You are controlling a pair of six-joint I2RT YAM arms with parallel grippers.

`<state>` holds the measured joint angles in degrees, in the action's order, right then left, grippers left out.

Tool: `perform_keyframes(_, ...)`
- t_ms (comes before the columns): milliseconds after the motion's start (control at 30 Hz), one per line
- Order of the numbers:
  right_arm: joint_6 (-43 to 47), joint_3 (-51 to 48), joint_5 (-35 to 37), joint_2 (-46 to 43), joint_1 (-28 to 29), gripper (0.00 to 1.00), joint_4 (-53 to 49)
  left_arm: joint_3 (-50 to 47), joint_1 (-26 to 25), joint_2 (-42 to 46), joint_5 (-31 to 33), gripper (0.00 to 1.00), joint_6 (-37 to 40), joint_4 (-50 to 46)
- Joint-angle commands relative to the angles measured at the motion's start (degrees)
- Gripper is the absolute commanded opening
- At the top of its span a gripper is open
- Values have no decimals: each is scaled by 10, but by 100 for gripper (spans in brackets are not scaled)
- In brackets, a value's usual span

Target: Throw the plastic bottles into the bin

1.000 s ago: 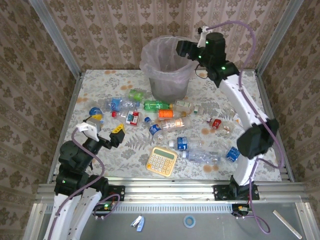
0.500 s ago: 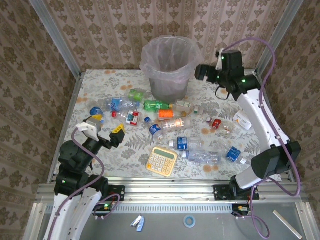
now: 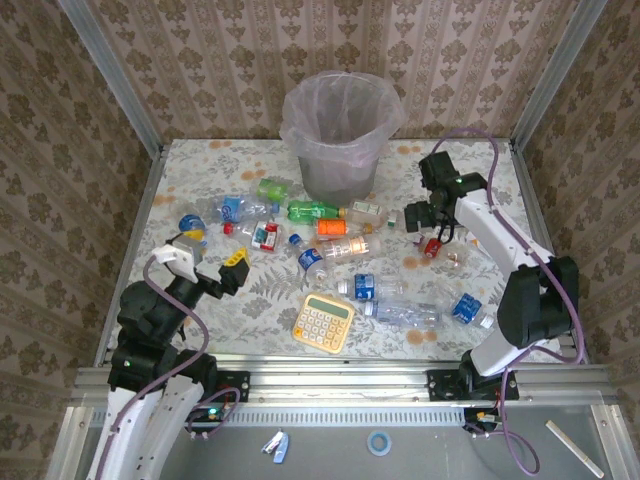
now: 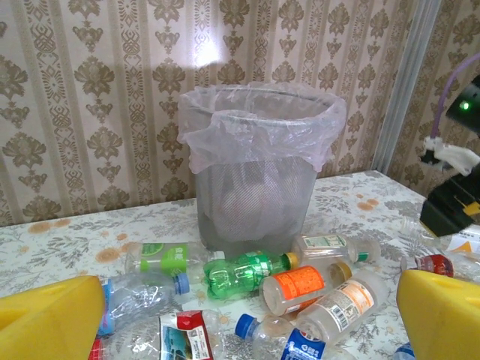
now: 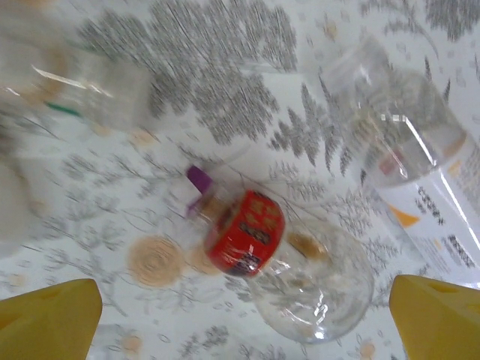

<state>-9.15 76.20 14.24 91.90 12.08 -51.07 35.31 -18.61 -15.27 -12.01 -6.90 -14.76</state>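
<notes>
With the left end effector (image 3: 210,262) and right end effector (image 3: 420,216) wide open and empty, about a dozen bottles (image 3: 332,229) lie on the desk (image 3: 200,170) near the bin (image 3: 335,165), so most disposal is outstanding.

A: Entry one, the bin (image 3: 336,182)?
B: Grey mesh wall, with a translucent pinkish liner.
A: The plastic bottles (image 3: 345,248)?
B: Mostly clear. The green bottle (image 4: 244,271) is tinted throughout. The orange-labelled bottle (image 4: 297,289) is listed separately, as is the blue-labelled bottle (image 3: 365,287). The red-labelled bottle (image 5: 245,231) is clear with a purple cap.
A: The calculator (image 3: 323,322)?
B: Yellow casing, pale keys.
A: The tabletop (image 3: 265,300)?
B: White ground, grey fern-leaf print, brownish-orange blotches.
A: The wallpaper (image 3: 200,60)?
B: Beige and tan, with damask motifs between vertical stripes.
A: The left gripper (image 3: 208,262)?
B: Fingers (image 4: 45,319) yellow.
A: The right gripper (image 5: 240,315)?
B: Fingers (image 5: 439,315) yellow too.
</notes>
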Motion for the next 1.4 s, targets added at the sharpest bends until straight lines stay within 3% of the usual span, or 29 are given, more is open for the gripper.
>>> perform_keyframes(0,-19,-30,49,7,4,100,-33,21,6,3,16,100,1,-11)
perform_keyframes(333,-34,-95,58,19,-6,100,-19,19,7,0,5,100,3,-9)
perform_keyframes(800,-18,-93,57,90,-35,100,13,18,9,-2,10,100,3,-11)
perform_keyframes(1367,-2,-68,18,154,-35,88,34,18,13,-9,9,100,2,-10)
